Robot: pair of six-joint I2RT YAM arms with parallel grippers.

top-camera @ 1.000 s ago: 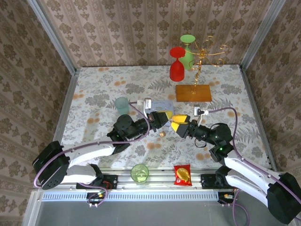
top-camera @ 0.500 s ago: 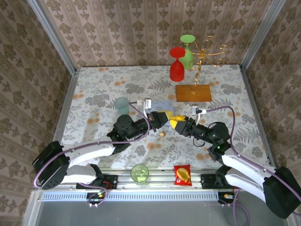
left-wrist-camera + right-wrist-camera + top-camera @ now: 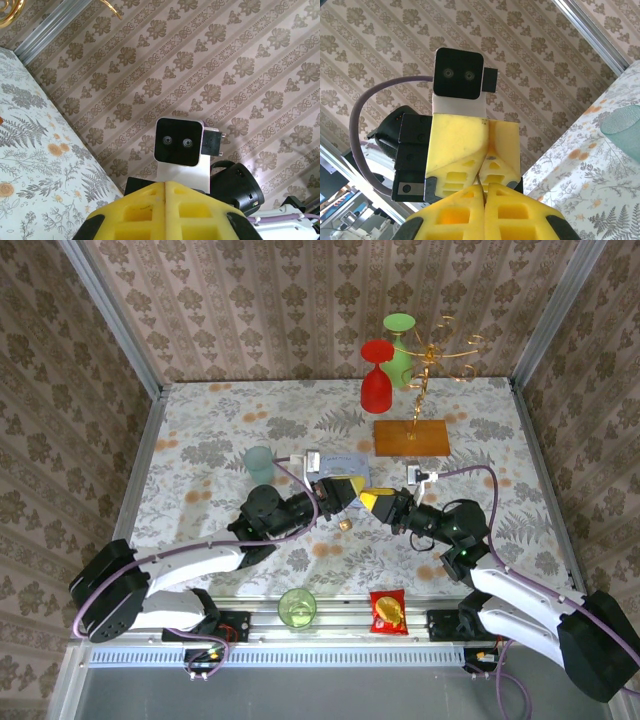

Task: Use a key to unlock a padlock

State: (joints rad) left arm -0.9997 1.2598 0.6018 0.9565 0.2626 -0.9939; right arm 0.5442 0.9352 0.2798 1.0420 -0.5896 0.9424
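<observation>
Over the middle of the table my two yellow-fingered grippers meet tip to tip. In the top view the left gripper [image 3: 357, 489] is shut, and the right gripper [image 3: 369, 500] is shut against it from the right. In the right wrist view a thin metal sliver, which looks like the key [image 3: 479, 179], runs from the seam of the left gripper [image 3: 481, 171] into the seam of my right gripper [image 3: 485, 187]. The left wrist view has the left gripper [image 3: 165, 184] pressed together. The tiny brass padlock [image 3: 345, 525] sits just below the two grippers, apart from both.
A pale teal cup [image 3: 259, 461] stands left of the left wrist. A green cup [image 3: 297, 607] and a red-and-yellow snack packet [image 3: 387, 611] sit at the near edge. At the back are a red goblet [image 3: 376, 385], a green goblet [image 3: 399, 345] and a gold stand on a wooden base [image 3: 412, 438].
My right gripper stayed at the left gripper's tips and closed from wide open to shut. The left arm and the padlock stayed in place.
</observation>
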